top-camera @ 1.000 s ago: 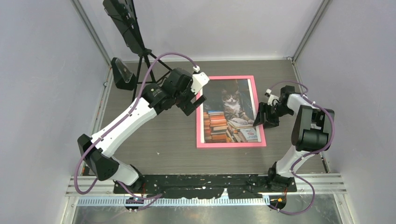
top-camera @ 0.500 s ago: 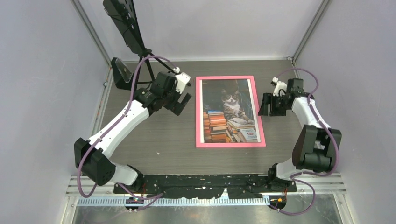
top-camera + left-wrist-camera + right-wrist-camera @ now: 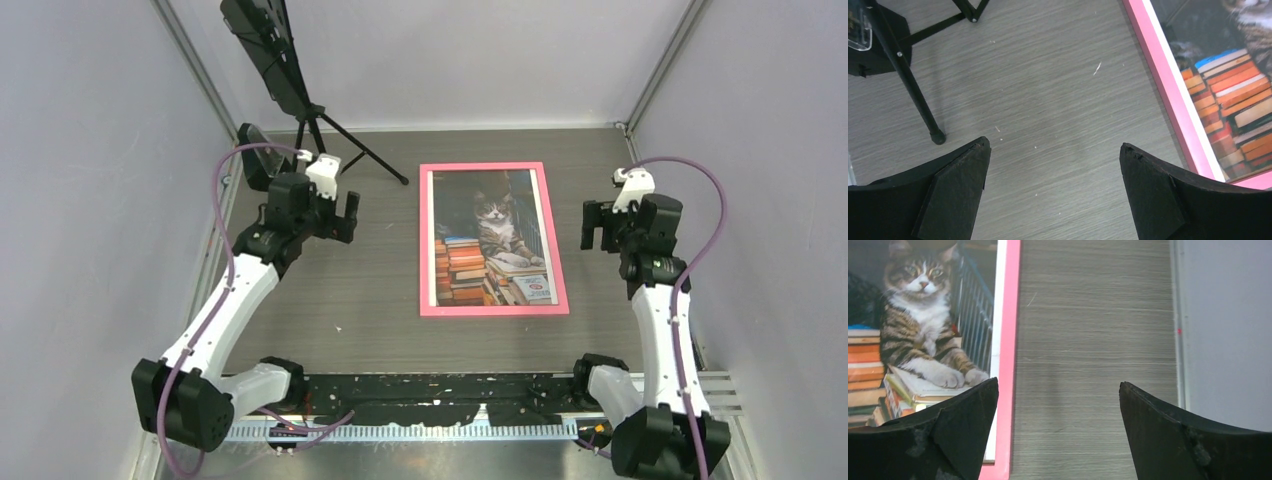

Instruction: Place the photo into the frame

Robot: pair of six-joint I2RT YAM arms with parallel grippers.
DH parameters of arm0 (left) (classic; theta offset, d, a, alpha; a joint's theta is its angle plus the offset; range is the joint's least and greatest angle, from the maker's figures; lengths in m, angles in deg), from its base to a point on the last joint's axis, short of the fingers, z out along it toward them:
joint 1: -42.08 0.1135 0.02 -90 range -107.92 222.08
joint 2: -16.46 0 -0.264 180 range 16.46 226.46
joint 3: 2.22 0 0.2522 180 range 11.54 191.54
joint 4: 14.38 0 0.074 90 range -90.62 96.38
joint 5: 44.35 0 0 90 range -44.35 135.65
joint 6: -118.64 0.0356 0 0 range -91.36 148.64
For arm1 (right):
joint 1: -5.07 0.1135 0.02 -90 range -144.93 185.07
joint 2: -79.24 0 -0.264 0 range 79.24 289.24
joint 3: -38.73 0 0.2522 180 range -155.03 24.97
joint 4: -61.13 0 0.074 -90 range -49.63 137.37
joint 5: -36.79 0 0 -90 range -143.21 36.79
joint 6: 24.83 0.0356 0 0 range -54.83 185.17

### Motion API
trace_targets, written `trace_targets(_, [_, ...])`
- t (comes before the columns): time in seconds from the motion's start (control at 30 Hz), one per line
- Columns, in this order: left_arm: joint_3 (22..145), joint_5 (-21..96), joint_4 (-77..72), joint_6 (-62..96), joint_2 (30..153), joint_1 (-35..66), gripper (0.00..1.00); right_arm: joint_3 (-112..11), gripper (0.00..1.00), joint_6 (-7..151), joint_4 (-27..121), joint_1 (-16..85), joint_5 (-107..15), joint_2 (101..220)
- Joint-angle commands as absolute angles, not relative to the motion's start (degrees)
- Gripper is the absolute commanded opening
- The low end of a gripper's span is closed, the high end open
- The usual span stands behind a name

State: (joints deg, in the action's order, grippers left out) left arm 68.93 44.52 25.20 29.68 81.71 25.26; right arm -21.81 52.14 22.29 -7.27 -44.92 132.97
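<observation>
**Little left to do, by the look of it**

The glossy cat-and-books photo (image 3: 490, 240) lies flat inside the thin pink rectangular frame (image 3: 494, 311) on the grey tabletop (image 3: 380, 300), its long axis pointing away from the arm bases. Flanking it, the left fingers (image 3: 953, 195) and the right fingers (image 3: 1168, 435) are spread apart and empty, the right pair nearer.

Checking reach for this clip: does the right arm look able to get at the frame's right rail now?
Probably yes: the right end effector hangs open beside the frame, only bare table between them, nothing blocking.
</observation>
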Motion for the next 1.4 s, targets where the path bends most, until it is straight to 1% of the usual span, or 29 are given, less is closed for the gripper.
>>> trace_targets(0.0, [67.9, 41.56, 17.74, 26.41, 77.66, 27.71, 1.0, -20.6, 0.98, 53.61, 23.92, -8.68, -49.76, 128.19])
trace_targets(0.07, [67.23, 41.41, 17.16, 25.65, 75.68, 28.86, 1.0, -20.34, 0.96, 54.68, 22.32, -8.89, -50.34, 125.75])
trace_targets(0.2, [64.98, 41.98, 15.31, 24.31, 71.2, 30.43, 1.0, -19.04, 0.95, 56.12, 20.86, -9.01, -51.21, 121.76])
trace_targets(0.47, [63.41, 47.02, 15.16, 25.23, 65.63, 31.06, 1.0, -14.15, 0.95, 56.37, 23.52, -9.1, -52.9, 114.94])
trace_targets(0.57, [62.55, 46.99, 16.72, 25.52, 63.72, 31.09, 1.0, -13.53, 0.95, 56.45, 23.89, -9.16, -52.95, 113.86])
trace_targets(0.87, [57.03, 47.58, 17.09, 27.32, 58.96, 31.09, 0.99, -13.53, 0.95, 55.94, 21.39, -9.39, -49.13, 109.23])
trace_targets(1.13, [52.19, 43.55, 13.6, 27.01, 55.37, 31.05, 1.0, -12.53, 0.96, 55.8, 20.55, -9.35, -49.64, 106.45])
trace_targets(1.37, [48.92, 41.95, 8.74, 26.67, 53.92, 31.12, 1.0, -11.11, 0.95, 56.0, 21.53, -9.38, -47.16, 102.24])
